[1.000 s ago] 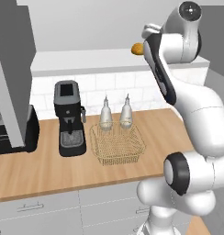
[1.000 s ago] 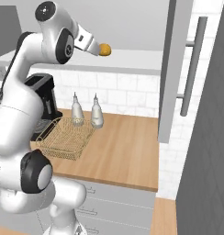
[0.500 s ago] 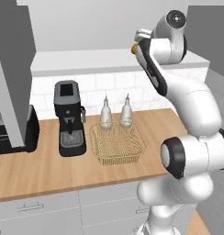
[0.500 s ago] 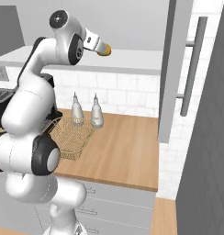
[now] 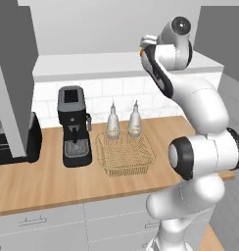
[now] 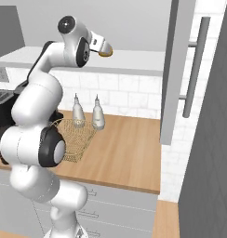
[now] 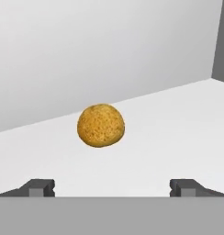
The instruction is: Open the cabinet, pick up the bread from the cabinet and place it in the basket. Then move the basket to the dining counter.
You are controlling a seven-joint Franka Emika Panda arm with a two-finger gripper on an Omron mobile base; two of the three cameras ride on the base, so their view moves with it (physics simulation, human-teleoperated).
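The bread (image 7: 101, 125), a small round golden-brown roll, lies on the white shelf of the open cabinet (image 6: 176, 69). My gripper (image 7: 113, 187) is open, its two dark fingertips (image 7: 40, 187) spread wide just short of the roll and touching nothing. In the right base view the gripper (image 6: 106, 48) is raised to shelf height with the bread (image 6: 105, 54) at its tip. The tan wire basket (image 5: 125, 154) sits empty on the wooden worktop below, also seen as the basket (image 6: 74, 137) from the right. The dining counter is out of view.
An open cabinet door (image 5: 13, 73) hangs at the left, another door with a long bar handle (image 6: 194, 69) at the right. A black coffee machine (image 5: 74, 125) stands left of the basket, and two bottles (image 5: 123, 122) stand just behind it. Grey drawers run under the worktop.
The arm has swung round and the hand has moved closer to the bread on the shelf. The fingers stay spread; the bread and basket have not moved.
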